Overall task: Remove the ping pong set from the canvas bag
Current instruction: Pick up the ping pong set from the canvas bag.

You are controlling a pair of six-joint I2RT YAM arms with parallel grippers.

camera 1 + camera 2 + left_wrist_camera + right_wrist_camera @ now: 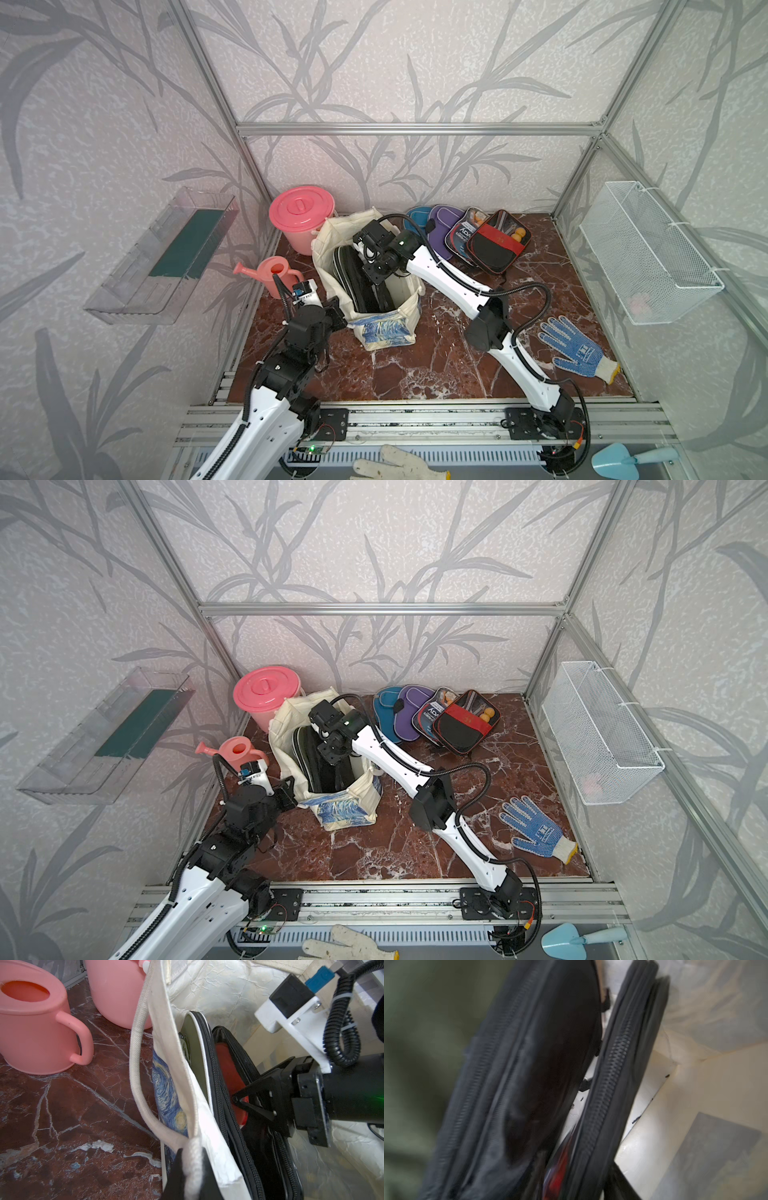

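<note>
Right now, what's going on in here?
Two robot arms are emptying a bag of paddle cases. The left hand is shut on the bag's rope handle, steadying it. The right hand is down inside the bag among the cases in it; whether it grips one can't be told. Four cases already lie out by the back wall.

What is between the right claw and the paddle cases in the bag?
Nothing visible stands between them. The right gripper is down inside the bag, its tip right at the black zipped cases. The left gripper pinches the bag's handle.
</note>
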